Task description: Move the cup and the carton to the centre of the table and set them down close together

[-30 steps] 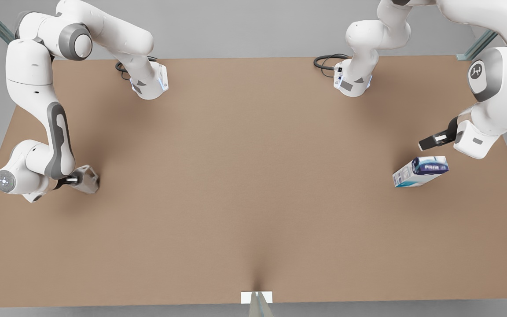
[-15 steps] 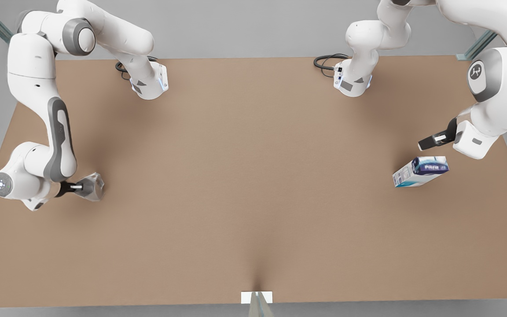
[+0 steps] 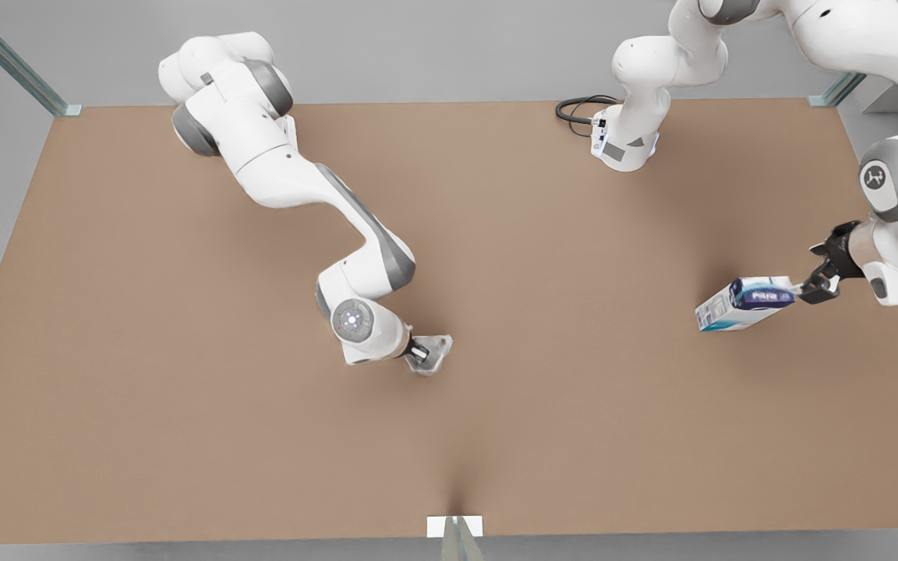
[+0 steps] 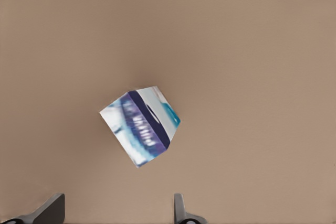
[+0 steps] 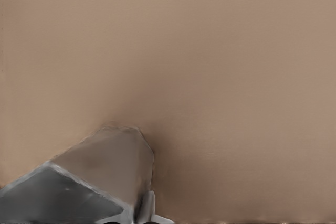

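Carton (image 4: 140,126) lettering blurs — perhaps unreadable; cup (image 5: 89,182) cut off by frame edge.

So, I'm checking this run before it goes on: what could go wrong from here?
1. The left gripper is open at the carton's end; the carton sits skewed to the fingers in the left wrist view, so closing may twist it or knock it over.
2. The right gripper grips the cup by its edge, near the table centre; it might slip or tip on release.
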`<state>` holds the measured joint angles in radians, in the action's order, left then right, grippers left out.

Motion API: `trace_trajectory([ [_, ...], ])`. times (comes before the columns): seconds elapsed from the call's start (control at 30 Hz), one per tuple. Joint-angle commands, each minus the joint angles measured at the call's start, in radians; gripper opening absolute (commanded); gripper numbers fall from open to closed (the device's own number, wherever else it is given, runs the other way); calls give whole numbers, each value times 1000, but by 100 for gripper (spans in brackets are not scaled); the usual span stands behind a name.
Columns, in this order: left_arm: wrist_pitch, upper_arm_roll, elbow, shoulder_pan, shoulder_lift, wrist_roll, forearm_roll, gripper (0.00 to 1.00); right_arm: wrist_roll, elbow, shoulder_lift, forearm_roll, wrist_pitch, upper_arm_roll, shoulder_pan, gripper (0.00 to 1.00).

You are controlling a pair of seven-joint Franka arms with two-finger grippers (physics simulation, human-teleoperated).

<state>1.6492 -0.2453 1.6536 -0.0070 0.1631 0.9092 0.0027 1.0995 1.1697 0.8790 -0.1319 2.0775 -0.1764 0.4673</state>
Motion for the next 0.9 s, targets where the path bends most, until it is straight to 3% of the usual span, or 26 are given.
trace_trajectory([
  [0.0, 18, 0, 18, -10, -5, 49, -4, 100, 23, -5, 6, 0, 13, 0, 10, 21],
  [0.07, 121, 0, 124, -10, -48, 303, -13, 100, 131, -8, 26, -5, 93, -2, 37, 21],
  [0.1, 178, 0, 190, -11, -89, 316, -50, 100, 151, -8, 32, -5, 98, -2, 42, 72],
  [0.13, 213, 0, 229, -11, -105, 315, -66, 100, 151, -7, 32, -5, 99, 0, 44, 100],
  [0.3, 336, -34, 406, -13, -134, 172, -75, 100, 138, -7, 20, -2, 78, 2, 47, 100],
  [0.37, 360, -34, 411, -13, -135, 181, -75, 100, 114, -7, -73, -8, -40, 2, 19, 100],
  [0.5, 373, -55, 414, -13, -131, 197, -73, 100, -713, -39, -255, 81, -364, 18, -228, 100],
  [0.6, 380, -65, 417, -13, -114, 195, -73, 100, -987, -31, -370, 159, -502, 23, -417, 100],
  [0.67, 391, -65, 416, -13, -102, 195, -73, 100, -1041, 82, -535, 153, -513, 127, -423, 100],
  [0.7, 394, -65, 416, -11, -94, 197, -73, 100, -1044, 117, -574, 150, -519, 138, -430, 100],
  [0.87, 468, -65, 439, -11, -80, 194, -73, 100, -1035, 99, -560, 166, -522, 141, -472, 100],
])
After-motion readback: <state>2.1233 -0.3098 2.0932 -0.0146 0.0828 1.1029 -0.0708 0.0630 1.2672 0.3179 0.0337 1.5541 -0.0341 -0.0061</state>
